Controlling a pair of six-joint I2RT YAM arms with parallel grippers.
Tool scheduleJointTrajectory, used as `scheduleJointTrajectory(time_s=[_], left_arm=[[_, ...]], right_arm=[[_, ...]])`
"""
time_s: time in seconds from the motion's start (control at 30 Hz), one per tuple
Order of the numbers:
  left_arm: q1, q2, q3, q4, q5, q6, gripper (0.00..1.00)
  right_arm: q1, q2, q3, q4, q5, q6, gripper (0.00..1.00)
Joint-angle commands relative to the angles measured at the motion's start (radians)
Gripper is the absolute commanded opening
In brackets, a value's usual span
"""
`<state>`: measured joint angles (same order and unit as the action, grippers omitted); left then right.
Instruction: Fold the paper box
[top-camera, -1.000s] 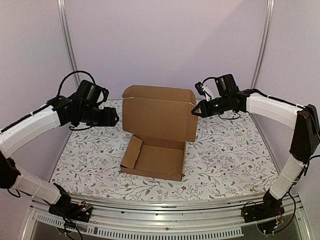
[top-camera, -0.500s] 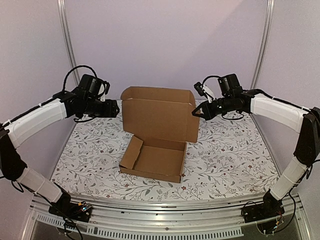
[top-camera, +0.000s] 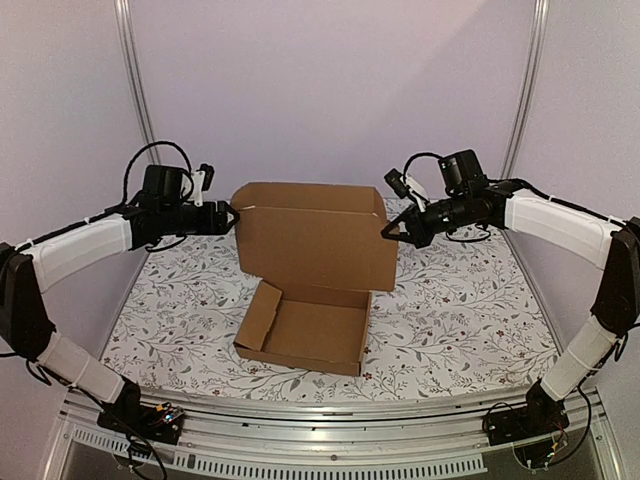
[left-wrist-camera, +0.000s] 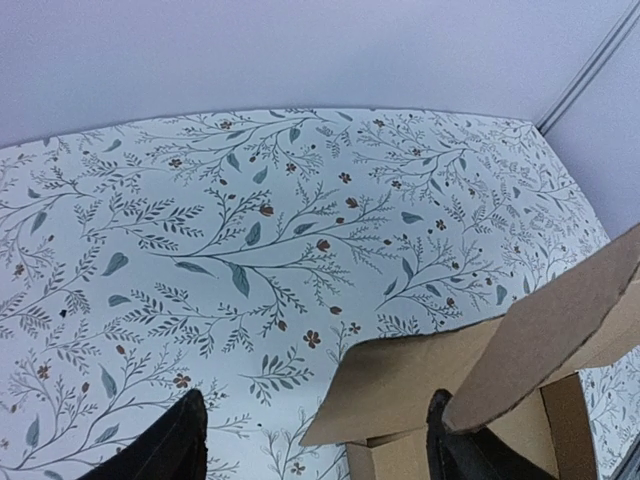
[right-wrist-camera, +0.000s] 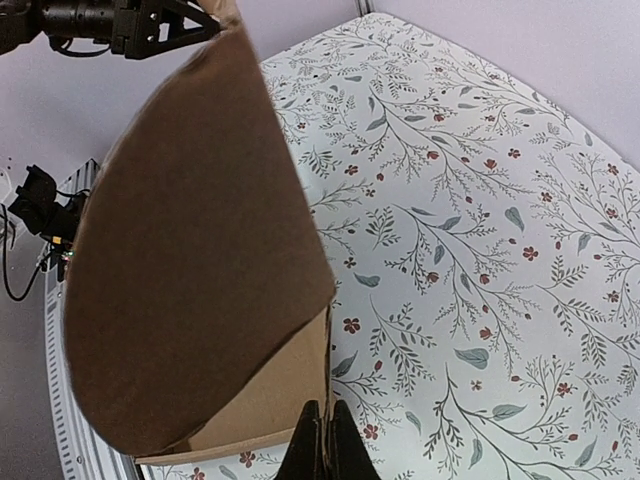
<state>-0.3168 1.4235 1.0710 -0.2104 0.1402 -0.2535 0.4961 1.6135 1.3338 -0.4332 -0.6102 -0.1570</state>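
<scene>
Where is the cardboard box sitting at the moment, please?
In the overhead view the cardboard box sits mid-table on the flowered cloth, its lid raised between the left pincer and the right pincer.

No readable text, label, brand or number shows, even on the paper box (top-camera: 318, 238).
</scene>
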Motion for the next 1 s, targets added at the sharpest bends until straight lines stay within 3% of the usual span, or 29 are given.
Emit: scheduleJointTrajectory(time_s=[0.0, 0.3, 0.53, 0.97], left_arm=[[0.035, 0.044, -0.049, 0.151, 0.169, 0.03, 0.73], [0.048, 0.09, -0.08, 0.286, 0.322, 0.021, 0.66], [0.047, 0.086, -0.097, 0.318, 0.384, 0.009, 0.42], [-0.001, 0.057, -0.147, 0.33, 0.339, 0.0, 0.22]], right_arm=[[-0.005, -0.018, -0.009, -0.039, -0.048, -0.034, 0.0], [-0.005, -0.018, -0.006, -0.061, -0.073, -0.044, 0.0], [-0.005, -0.012, 0.004, -0.06, -0.046, -0.032, 0.0], [-0.005, -0.028, -0.016, 0.01, 0.005, 0.035, 0.0]])
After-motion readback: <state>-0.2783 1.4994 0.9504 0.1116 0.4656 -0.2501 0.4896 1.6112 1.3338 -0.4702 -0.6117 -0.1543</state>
